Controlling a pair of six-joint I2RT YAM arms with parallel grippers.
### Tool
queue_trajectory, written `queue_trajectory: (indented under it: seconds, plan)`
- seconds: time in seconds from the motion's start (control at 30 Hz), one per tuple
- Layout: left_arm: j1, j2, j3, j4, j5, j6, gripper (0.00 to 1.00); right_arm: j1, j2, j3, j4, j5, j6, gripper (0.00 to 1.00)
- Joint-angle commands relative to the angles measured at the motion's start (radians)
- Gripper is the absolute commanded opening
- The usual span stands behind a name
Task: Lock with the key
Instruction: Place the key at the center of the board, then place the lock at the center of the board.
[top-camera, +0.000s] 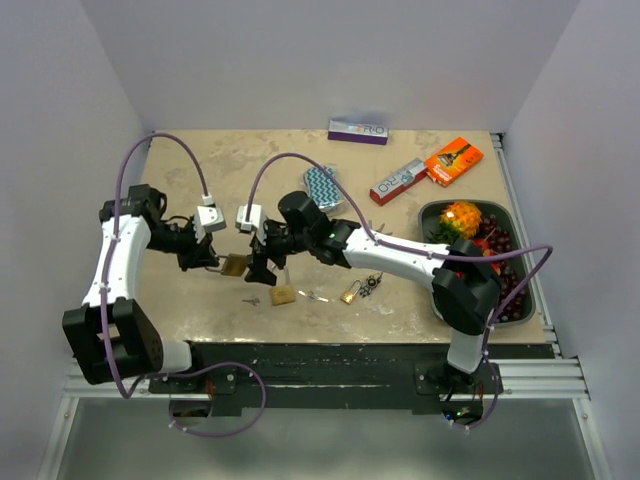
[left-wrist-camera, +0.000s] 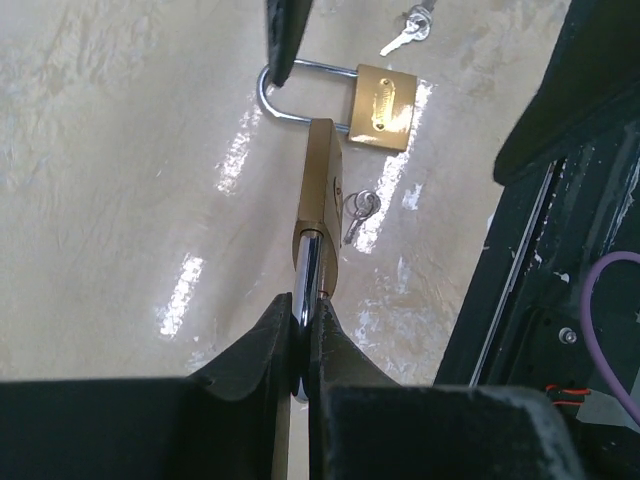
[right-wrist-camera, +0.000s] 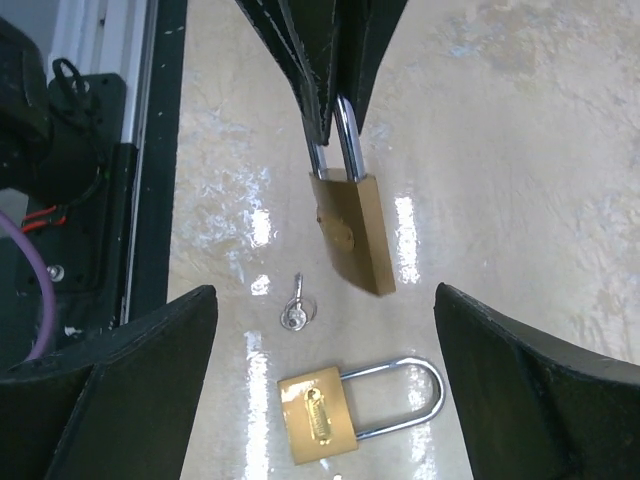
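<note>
Grey bin (top-camera: 425, 215): at the right edge of the table (top-camera: 200, 170) in the top view. It holds an orange-yellow fruit (top-camera: 460, 215) at its upper end, green leaves (top-camera: 440, 232) to the left of that, red pieces (top-camera: 490, 245) in the middle and dark grapes (top-camera: 515, 295) at its lower end. The right arm's elbow covers part of it.

Left gripper (top-camera: 215, 262): left of centre in the top view. Its fingers (left-wrist-camera: 270, 335) are pressed together on the steel shackle of the held padlock, which shows between them in the left wrist view.

Held padlock (top-camera: 233, 265): brass, pinched by its shackle only and clear of the table. In the right wrist view its body (right-wrist-camera: 350, 230) hangs tilted below the left gripper's tips in the upper middle of the frame.

Right gripper (top-camera: 260, 268): just right of the held padlock in the top view. Its fingers (right-wrist-camera: 130, 370) are spread wide, one in each lower corner of the right wrist view, and grip nothing. The held padlock lies between and beyond them. I cannot tell whether a finger touches it.

Single key (right-wrist-camera: 293, 312): flat on the table on a small ring, below the held padlock in the right wrist view.

Loose padlock (right-wrist-camera: 315, 420): brass, lying flat at the bottom centre of the right wrist view with its shackle pointing right. It is near the single key but apart from it.

Second loose padlock (top-camera: 350, 293): on the table further right in the top view, with a key bunch (top-camera: 372, 285) just beside it.

Boxes: a purple one (top-camera: 358, 130) at the upper centre, and a red-and-white one (top-camera: 398, 182) and an orange one (top-camera: 455, 160) at the upper right.
</note>
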Motion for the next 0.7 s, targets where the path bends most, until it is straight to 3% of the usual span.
queue_trajectory:
  seconds: [0.0,0.2,0.33,0.47,0.67]
  plan:
    - [-0.042,-0.093,-0.018,-0.008,0.126,0.101,0.0,-0.007,0.005,0.02,0.024,-0.104,-0.126,0.93]
    - [-0.056,-0.154,-0.032,-0.008,0.158,0.146,0.0,-0.058,0.011,-0.008,0.094,-0.179,-0.074,0.91]
    - [-0.07,-0.176,-0.039,-0.008,0.184,0.156,0.0,-0.064,0.023,0.001,0.093,-0.211,-0.073,0.84]
    - [-0.077,-0.176,-0.026,-0.008,0.202,0.153,0.0,-0.059,0.052,0.021,0.097,-0.236,-0.039,0.66]
    - [-0.079,-0.162,-0.003,-0.008,0.207,0.132,0.0,-0.052,0.059,0.011,0.094,-0.24,-0.037,0.64]
